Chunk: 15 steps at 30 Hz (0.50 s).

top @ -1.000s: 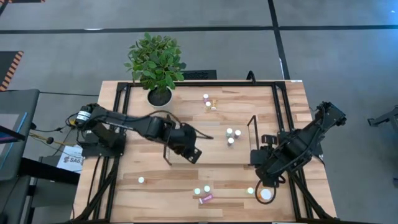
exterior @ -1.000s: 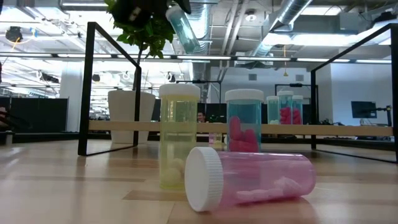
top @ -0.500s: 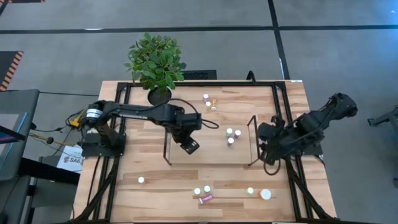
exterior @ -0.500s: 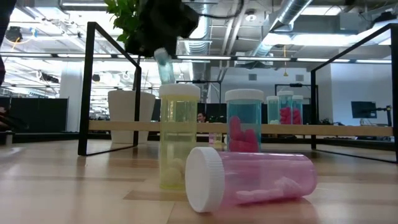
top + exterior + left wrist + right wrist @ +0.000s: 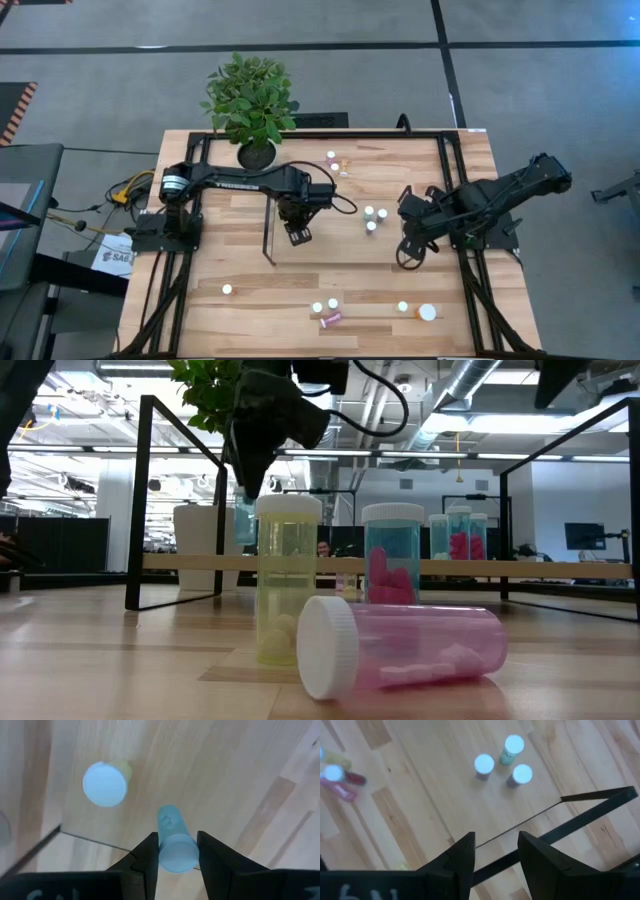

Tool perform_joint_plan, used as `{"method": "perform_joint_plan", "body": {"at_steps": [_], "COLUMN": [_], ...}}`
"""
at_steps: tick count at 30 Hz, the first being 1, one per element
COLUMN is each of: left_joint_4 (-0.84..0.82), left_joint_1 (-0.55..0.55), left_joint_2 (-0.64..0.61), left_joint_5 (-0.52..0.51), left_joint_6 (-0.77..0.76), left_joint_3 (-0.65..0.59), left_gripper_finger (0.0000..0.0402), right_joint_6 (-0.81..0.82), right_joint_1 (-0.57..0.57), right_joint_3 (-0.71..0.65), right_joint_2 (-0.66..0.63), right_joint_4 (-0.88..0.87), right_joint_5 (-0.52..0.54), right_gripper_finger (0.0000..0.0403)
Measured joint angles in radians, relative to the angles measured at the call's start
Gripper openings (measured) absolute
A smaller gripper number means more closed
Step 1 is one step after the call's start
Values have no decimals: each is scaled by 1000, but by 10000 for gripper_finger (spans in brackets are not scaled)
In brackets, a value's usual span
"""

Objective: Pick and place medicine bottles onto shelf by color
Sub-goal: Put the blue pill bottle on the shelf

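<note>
Across the wooden table (image 5: 210, 300) the low shelf (image 5: 335, 245) sits in the middle, its thin black end frames partly hidden under both arms. Behind it a leafy plant (image 5: 250, 98) covers its own white pot from above. Over the shelf's left end the left gripper (image 5: 177, 851) is clamped on a teal bottle (image 5: 172, 840), held above the wood; in the low view only a sliver of that bottle shows behind a yellow one (image 5: 288, 580). At the shelf's right end the right gripper (image 5: 496, 851) hangs with fingers apart, holding nothing. Three capped bottles (image 5: 374, 217) stand together on the shelf. More bottles lie along the near edge, too small to tell their colours; a pink one (image 5: 400, 645) lies on its side.
</note>
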Motion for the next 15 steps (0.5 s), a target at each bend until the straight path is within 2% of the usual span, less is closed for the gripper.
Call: {"method": "perform_joint_plan", "body": {"at_steps": [6, 15], "left_joint_4": [-19, -11], "left_joint_1": [-6, -30], "left_joint_2": [2, 2], "left_joint_5": [-115, -113], "left_joint_6": [91, 211], "left_joint_3": [0, 0], "left_gripper_finger": [99, 99], "right_joint_6": [0, 23], "right_joint_1": [-13, -12], "right_joint_3": [-1, -1], "right_joint_2": [9, 10], "right_joint_4": [4, 22], "right_joint_5": [-3, -3], "right_gripper_finger": [169, 164]}}
